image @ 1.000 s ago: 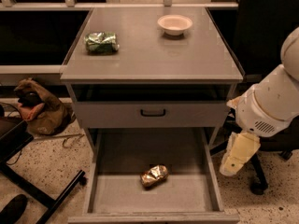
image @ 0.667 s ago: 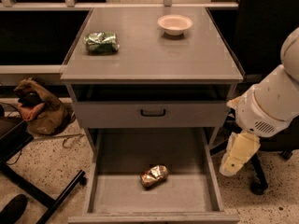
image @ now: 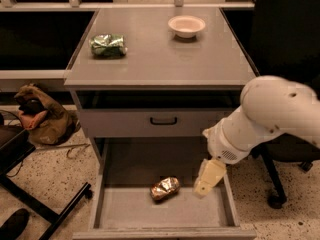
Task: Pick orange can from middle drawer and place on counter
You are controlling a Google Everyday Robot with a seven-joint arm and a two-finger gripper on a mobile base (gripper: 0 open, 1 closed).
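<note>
The orange can (image: 165, 188) lies on its side on the floor of the open middle drawer (image: 130, 214), near the middle. My gripper (image: 208, 178) hangs from the white arm over the drawer's right side, just right of the can and apart from it. The counter (image: 160, 51) is the grey cabinet top above the drawer.
A green shiny can (image: 108, 45) lies at the counter's left and a white bowl (image: 186, 26) at its back right. A shallower drawer with a black handle (image: 163, 121) is shut above. A brown bag (image: 40, 115) and a black chair base (image: 40, 204) stand on the floor at left.
The arm has swung left, and the gripper has moved from outside the drawer's right wall to over its right side, closer to the can.
</note>
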